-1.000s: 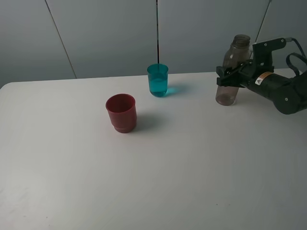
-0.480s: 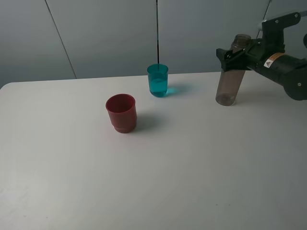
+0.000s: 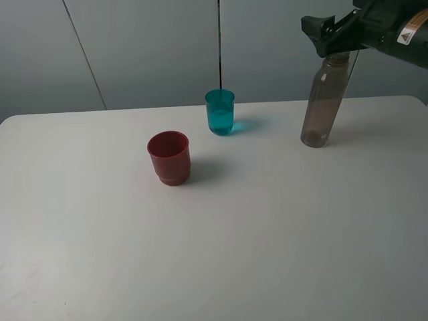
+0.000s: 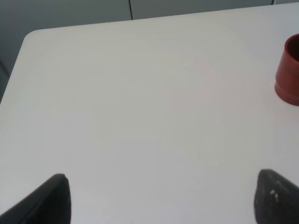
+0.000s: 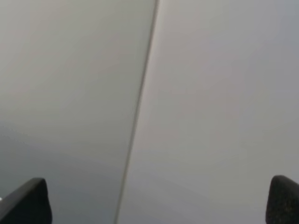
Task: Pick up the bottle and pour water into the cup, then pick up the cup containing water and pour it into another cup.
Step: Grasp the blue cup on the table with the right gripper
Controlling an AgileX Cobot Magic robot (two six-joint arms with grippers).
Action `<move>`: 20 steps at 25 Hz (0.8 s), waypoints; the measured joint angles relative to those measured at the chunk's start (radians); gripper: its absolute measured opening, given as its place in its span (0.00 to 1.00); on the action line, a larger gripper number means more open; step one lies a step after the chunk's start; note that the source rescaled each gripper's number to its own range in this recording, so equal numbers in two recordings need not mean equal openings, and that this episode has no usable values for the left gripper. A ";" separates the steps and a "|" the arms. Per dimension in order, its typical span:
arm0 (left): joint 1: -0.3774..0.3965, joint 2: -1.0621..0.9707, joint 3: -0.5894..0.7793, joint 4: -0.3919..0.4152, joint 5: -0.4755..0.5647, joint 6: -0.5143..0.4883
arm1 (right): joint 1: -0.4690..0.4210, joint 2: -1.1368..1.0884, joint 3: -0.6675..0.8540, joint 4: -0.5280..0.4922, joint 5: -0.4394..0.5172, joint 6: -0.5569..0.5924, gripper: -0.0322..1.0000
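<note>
The smoky grey-brown bottle (image 3: 324, 100) stands upright, uncapped, at the table's back right. My right gripper (image 3: 319, 31) hangs open and empty just above the bottle's mouth, not touching it. Its wrist view shows only wall between the two spread fingertips (image 5: 28, 201). The teal cup (image 3: 220, 112) holds water and stands at the back middle of the table. The red cup (image 3: 168, 157) stands in front of it to the left, and its edge also shows in the left wrist view (image 4: 289, 70). My left gripper (image 4: 163, 205) is open and empty over bare table, left of the red cup.
The white table (image 3: 254, 227) has a rounded back-left corner (image 4: 32, 39). A grey panelled wall (image 3: 147, 47) with dark seams rises behind it. The left arm is out of the exterior high view.
My right gripper has risen from around the bottle's middle, past its neck, to above its mouth. The bottle stays standing in place. The cups have not moved.
</note>
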 joint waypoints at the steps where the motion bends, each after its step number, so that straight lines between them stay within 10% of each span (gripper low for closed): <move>1: 0.000 0.000 0.000 0.000 0.000 0.000 | 0.025 -0.009 0.000 -0.007 -0.002 0.022 1.00; 11: 0.000 0.000 0.000 0.000 0.000 0.000 | 0.316 0.113 -0.002 0.247 -0.044 -0.136 1.00; 20: 0.000 0.000 0.000 0.000 0.000 0.000 | 0.354 0.381 -0.050 0.284 -0.049 -0.095 1.00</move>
